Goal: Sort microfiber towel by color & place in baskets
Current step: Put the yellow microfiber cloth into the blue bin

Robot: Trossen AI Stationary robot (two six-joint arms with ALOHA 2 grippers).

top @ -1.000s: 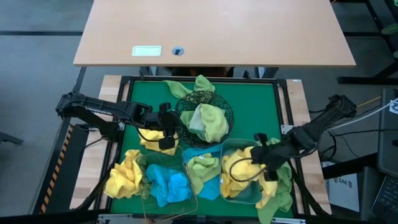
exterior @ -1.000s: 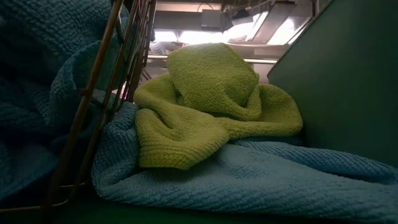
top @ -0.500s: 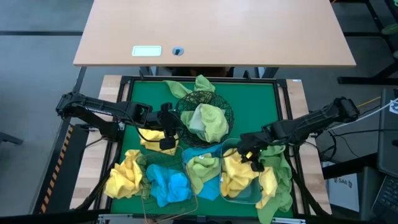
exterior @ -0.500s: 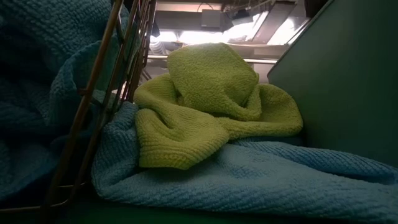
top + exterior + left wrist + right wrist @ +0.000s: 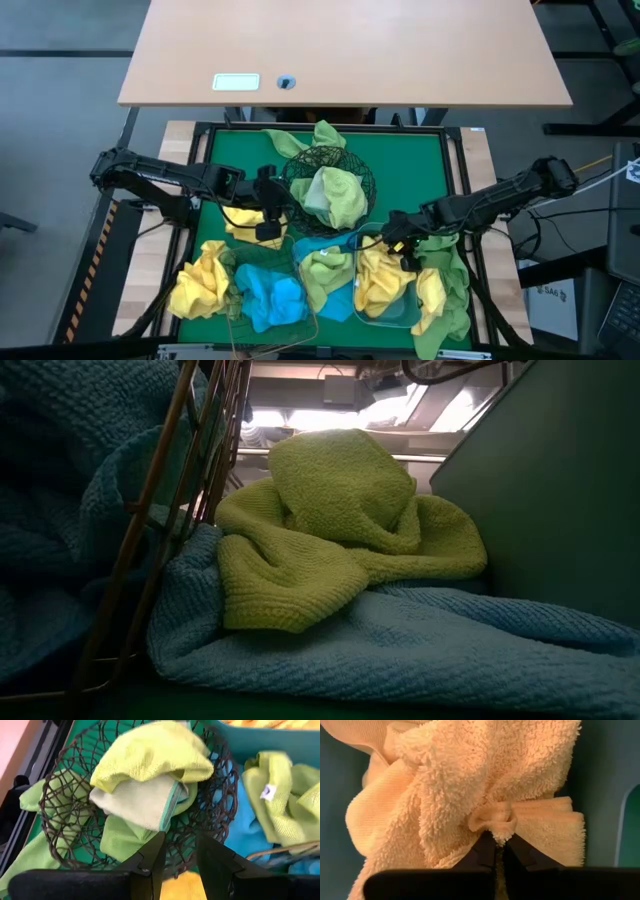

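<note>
Over the last second, moved: right gripper (image 5: 401, 243), from above the middle of the plastic tub (image 5: 385, 321) down to that tub's far-left corner. Clamped shut there on a bunched fold of yellow towel (image 5: 470, 795), pinched right at the fingertips, with the rest of the cloth trailing down onto the other yellow towels (image 5: 375, 285) in the tub. By the look of it, a drag or re-lay of the cloth inside its basket rather than a fresh pick; release not yet made, so this towel only half delivered.

No change at the left gripper (image 5: 268, 216): parked beside the black mesh bowl (image 5: 300, 160) near the middle of the table, fingers (image 5: 150, 862) narrowly apart around nothing.

Already sorted: green towels (image 5: 335, 195) in the bowl, blue towels (image 5: 270, 300) in the copper wire basket (image 5: 130, 560). Left on the mat: a yellow pile (image 5: 200, 285) toward the near-left corner, a green towel (image 5: 340, 530) lying on a blue one (image 5: 400, 640) between basket and tub.
</note>
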